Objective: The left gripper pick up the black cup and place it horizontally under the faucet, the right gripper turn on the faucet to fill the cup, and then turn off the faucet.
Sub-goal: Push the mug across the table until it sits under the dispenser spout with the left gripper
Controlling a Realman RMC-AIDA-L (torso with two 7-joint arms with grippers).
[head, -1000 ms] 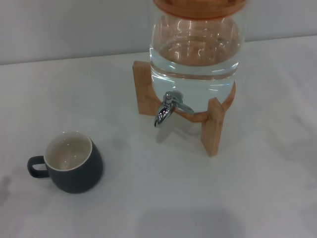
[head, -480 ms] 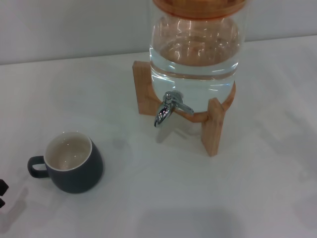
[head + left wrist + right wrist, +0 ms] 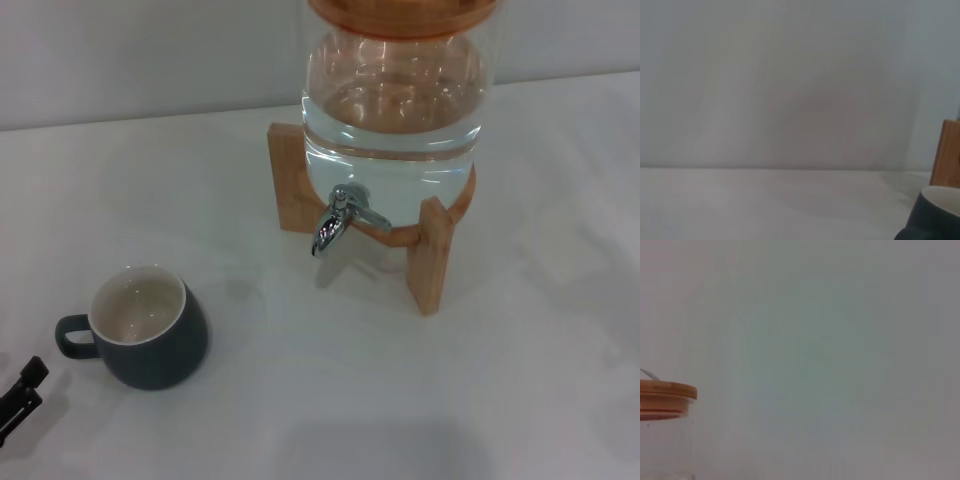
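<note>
The black cup [image 3: 150, 340] stands upright on the white table at the front left, cream inside showing, its loop handle pointing left. The black tips of my left gripper [image 3: 22, 392] poke in at the lower left edge, just left of and nearer than the cup's handle, not touching it. The chrome faucet [image 3: 336, 220] juts from the glass dispenser [image 3: 395, 110] at the centre back, spout down, with nothing beneath it. The left wrist view catches the cup's rim [image 3: 935, 212] in a corner. My right gripper is out of view.
The dispenser sits on a wooden stand [image 3: 432, 255] whose legs flank the faucet; one leg [image 3: 947, 152] shows in the left wrist view. Its wooden lid [image 3: 664, 397] appears in the right wrist view. White tabletop [image 3: 330, 390] stretches between cup and stand.
My left gripper has come in from the lower left edge, sinking a little and moving toward the cup's handle. Cup and faucet have not moved.
</note>
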